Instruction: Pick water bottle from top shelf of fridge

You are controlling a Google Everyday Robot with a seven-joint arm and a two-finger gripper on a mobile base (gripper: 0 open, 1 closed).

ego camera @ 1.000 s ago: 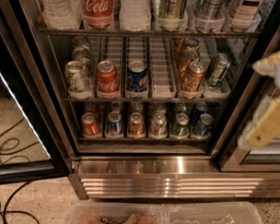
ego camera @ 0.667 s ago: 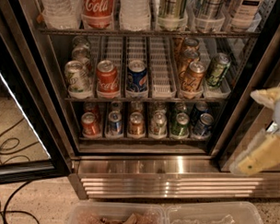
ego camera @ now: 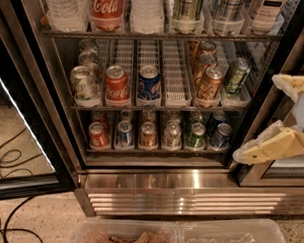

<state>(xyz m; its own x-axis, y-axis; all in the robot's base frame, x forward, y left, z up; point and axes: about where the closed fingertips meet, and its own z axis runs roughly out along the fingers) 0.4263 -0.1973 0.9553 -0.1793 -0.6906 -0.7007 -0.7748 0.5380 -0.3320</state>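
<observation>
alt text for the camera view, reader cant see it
An open drinks fridge seen from the front, with the robot's gripper at the right edge, level with the lower racks, fingers open and empty. The top shelf holds clear water bottles, a cola bottle and tall cans; short soda cans fill two racks below.

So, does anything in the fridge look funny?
Nothing spilled or broken. One lane on the middle shelf has no cans, beside the blue can. The gripper hangs open by the right edge of the fridge, below the top shelf.
</observation>
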